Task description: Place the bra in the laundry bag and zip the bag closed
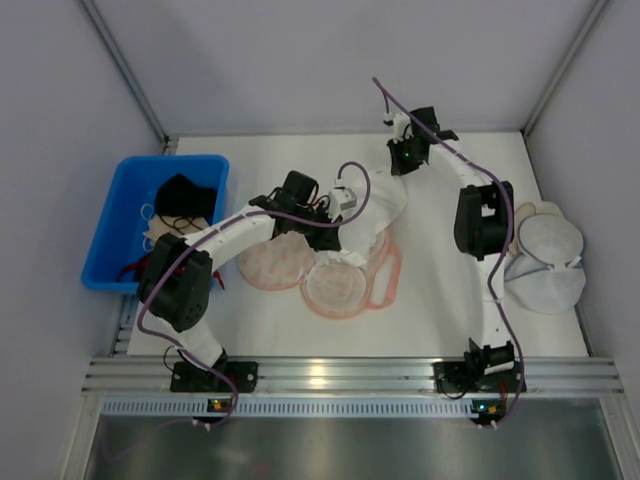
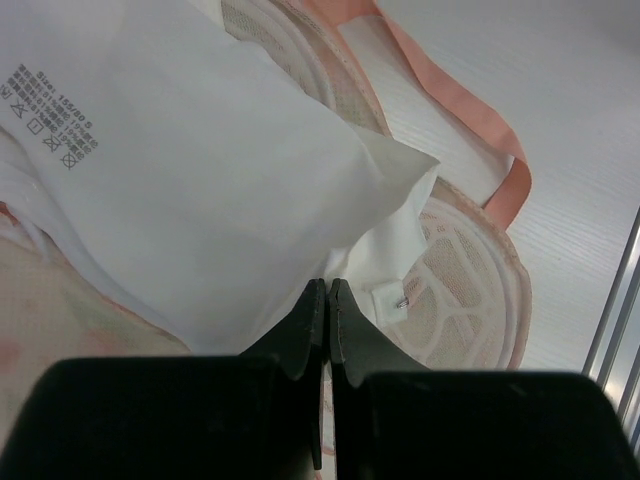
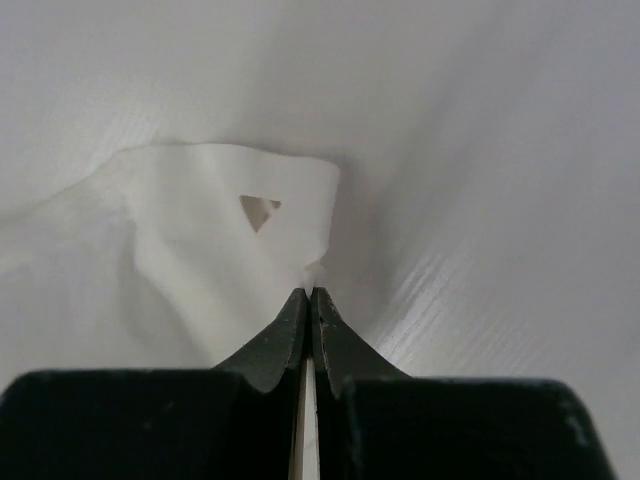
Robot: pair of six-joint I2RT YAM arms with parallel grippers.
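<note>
Both the left gripper (image 2: 327, 292) and the right gripper (image 3: 310, 297) are clamped on the soft pale-white fabric bra (image 2: 200, 180), held partly over the open peach-pink clamshell laundry bag (image 1: 340, 290); the right's slim corner pinch could be lost under tension.

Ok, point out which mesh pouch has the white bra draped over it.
The peach-pink laundry bag mid-table, lobes spread open, with the bra across it. The white domed pouches at the right edge sit apart from it.
</note>
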